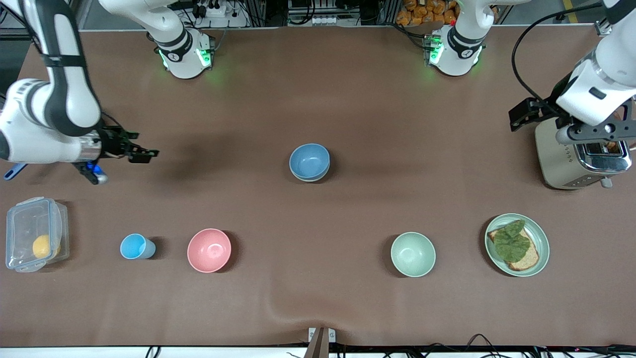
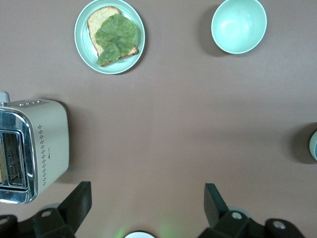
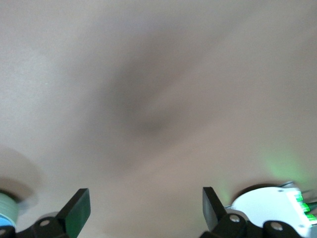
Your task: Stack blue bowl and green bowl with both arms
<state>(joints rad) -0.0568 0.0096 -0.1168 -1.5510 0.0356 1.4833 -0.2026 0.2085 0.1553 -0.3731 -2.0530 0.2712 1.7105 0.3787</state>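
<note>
The blue bowl stands upright at the table's middle, and a second paler rim shows just under it, as of another bowl that it sits in. Its edge shows in the left wrist view and the right wrist view. A green bowl stands alone, nearer the front camera, toward the left arm's end. My left gripper is open and empty, up beside the toaster. My right gripper is open and empty over bare table at the right arm's end.
A toaster stands at the left arm's end. A green plate with bread and a leaf lies beside the green bowl. A pink bowl, a light-blue cup and a clear lidded box stand toward the right arm's end.
</note>
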